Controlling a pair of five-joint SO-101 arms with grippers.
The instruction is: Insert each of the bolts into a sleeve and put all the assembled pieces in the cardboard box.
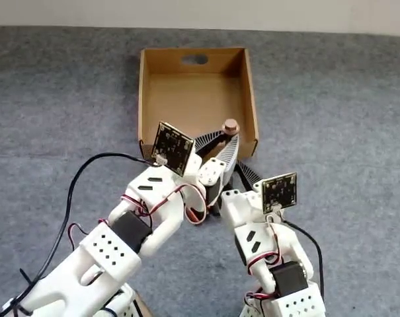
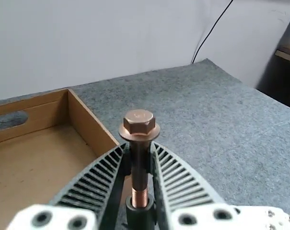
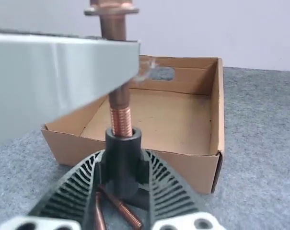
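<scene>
A grey, felt-like surface [image 1: 345,119] carries an open cardboard box [image 1: 144,99], which stands flat toward the far side with a hand slot in its far wall. Just before its near wall, two copper-coloured bolts [image 3: 124,212] lie on the felt.

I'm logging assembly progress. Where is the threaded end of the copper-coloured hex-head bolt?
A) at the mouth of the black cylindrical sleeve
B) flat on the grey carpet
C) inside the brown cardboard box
A: the copper-coloured hex-head bolt, held upright in the left gripper, has its threads entering the black cylindrical sleeve clamped in the right gripper.
</scene>
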